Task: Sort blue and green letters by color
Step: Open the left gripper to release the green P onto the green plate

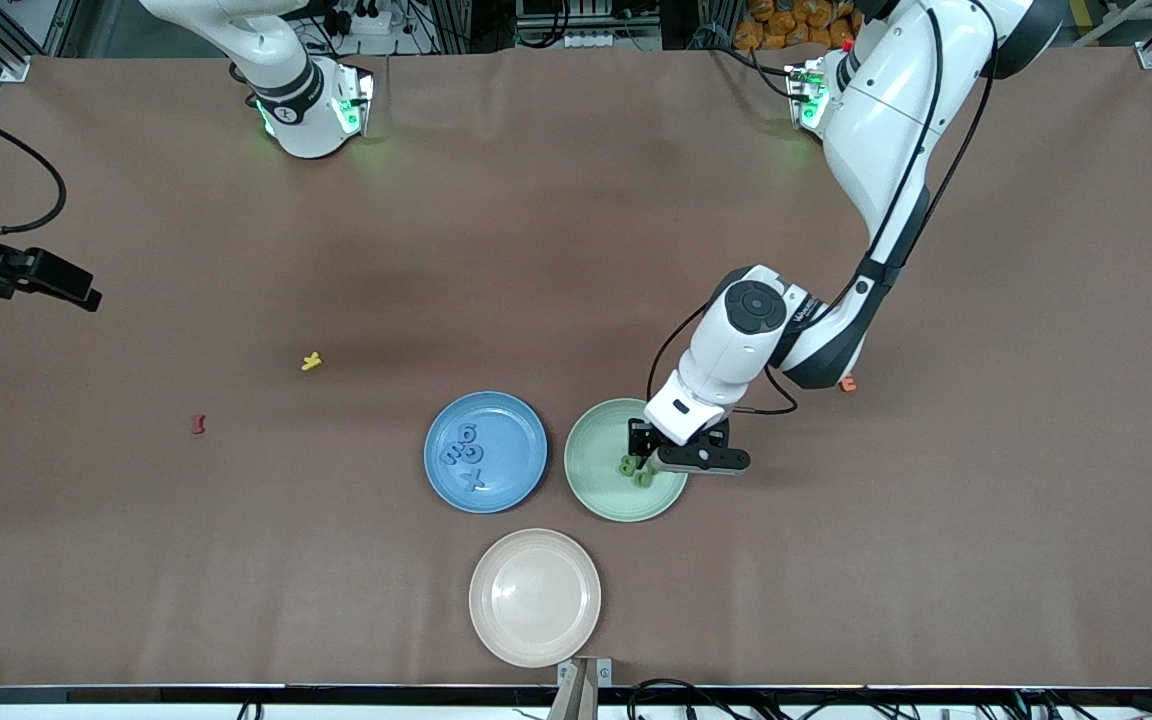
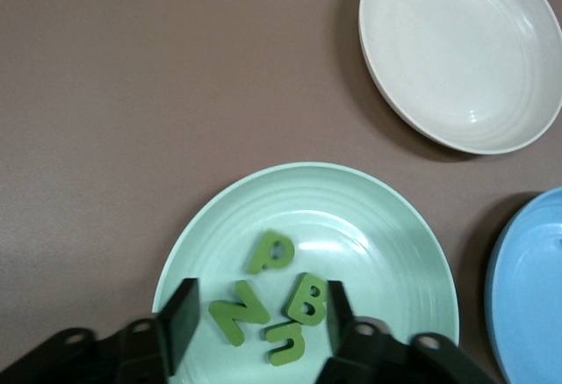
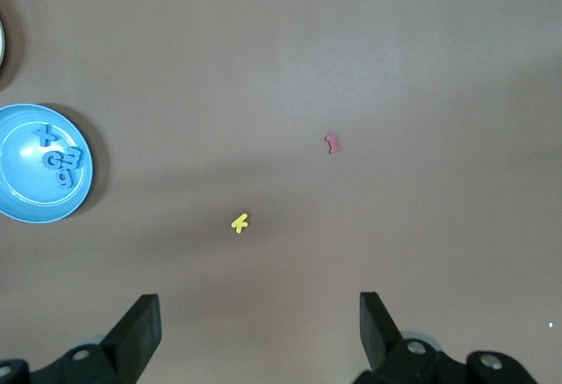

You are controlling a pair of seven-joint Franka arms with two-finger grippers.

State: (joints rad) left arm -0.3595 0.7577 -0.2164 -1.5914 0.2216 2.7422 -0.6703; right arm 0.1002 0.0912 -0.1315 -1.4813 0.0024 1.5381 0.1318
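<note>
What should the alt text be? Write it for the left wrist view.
The left hand hangs open over a green plate holding four green letters, including P, N and B. A cream plate and a blue plate's edge lie beside it.

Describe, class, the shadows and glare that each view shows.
Front view: the left arm casts a soft shadow on the table; green base lights glow. Left wrist view: faint glare on the green plate and the cream plate. Right wrist view: even light, a soft shadow beside the blue plate.
</note>
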